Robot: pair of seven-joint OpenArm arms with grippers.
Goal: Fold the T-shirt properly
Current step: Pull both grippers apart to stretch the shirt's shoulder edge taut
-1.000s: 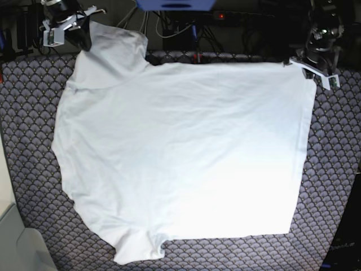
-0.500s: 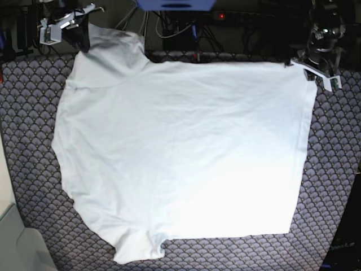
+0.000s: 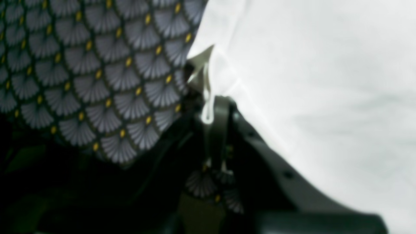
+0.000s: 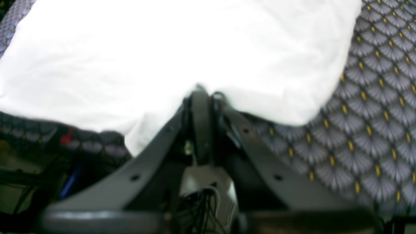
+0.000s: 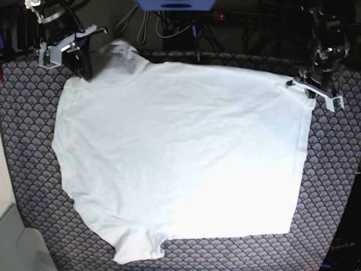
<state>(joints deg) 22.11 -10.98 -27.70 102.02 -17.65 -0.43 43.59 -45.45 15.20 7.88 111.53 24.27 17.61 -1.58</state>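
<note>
The white T-shirt [image 5: 180,152] lies spread out and wrinkly on the patterned table cover [image 5: 333,169]. My right gripper [image 5: 84,72] is at the shirt's far left corner, shut on the cloth; the right wrist view shows its fingers [image 4: 203,92] pinched into the T-shirt's edge [image 4: 162,48]. My left gripper [image 5: 294,84] is at the far right corner. In the left wrist view it [image 3: 208,97] is shut on a thin fold of the T-shirt's hem [image 3: 308,81]. Both far corners are slightly raised.
Cables and a power strip [image 5: 225,17] run behind the table's far edge, beside a blue object [image 5: 175,4]. A pale box [image 5: 14,243] stands at the front left corner. The scalloped cover shows all around the shirt.
Both grippers have moved toward the near side with the shirt's far corners in them. The far left sleeve, earlier stretched past the table's back edge, now sits lower and bunched.
</note>
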